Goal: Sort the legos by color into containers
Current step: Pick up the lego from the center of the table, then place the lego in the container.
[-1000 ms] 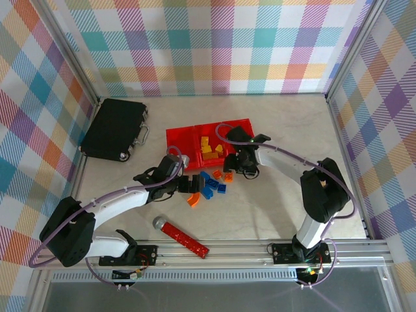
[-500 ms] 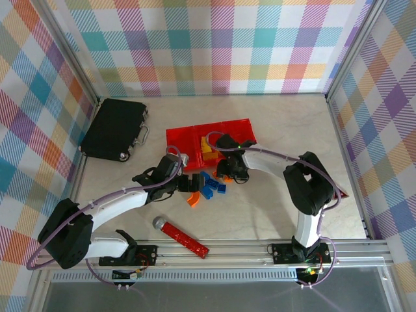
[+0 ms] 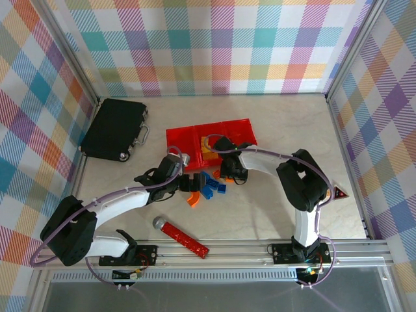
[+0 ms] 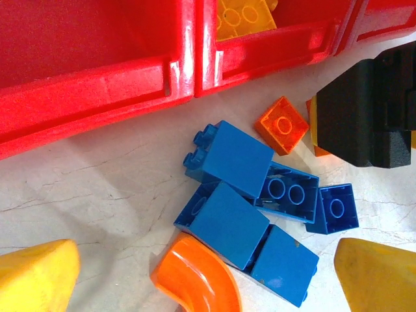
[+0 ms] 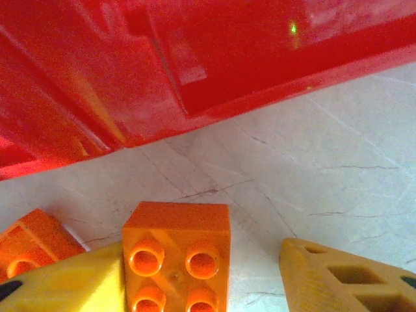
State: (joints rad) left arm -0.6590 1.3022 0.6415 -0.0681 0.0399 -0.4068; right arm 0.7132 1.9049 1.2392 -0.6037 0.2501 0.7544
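5 blue legos (image 4: 227,224) lie by wide-open left fingers (image 4: 39,279); right fingers (image 5: 325,273) loosely straddle 1 orange brick (image 5: 177,257).

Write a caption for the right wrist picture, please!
The open right gripper straddles an orange lego on the table beside the red containers.

A flat black case (image 3: 115,130) with a handle lies upper left on the pale table (image 3: 260,214). A red studded bar (image 3: 185,237) lies lower centre.
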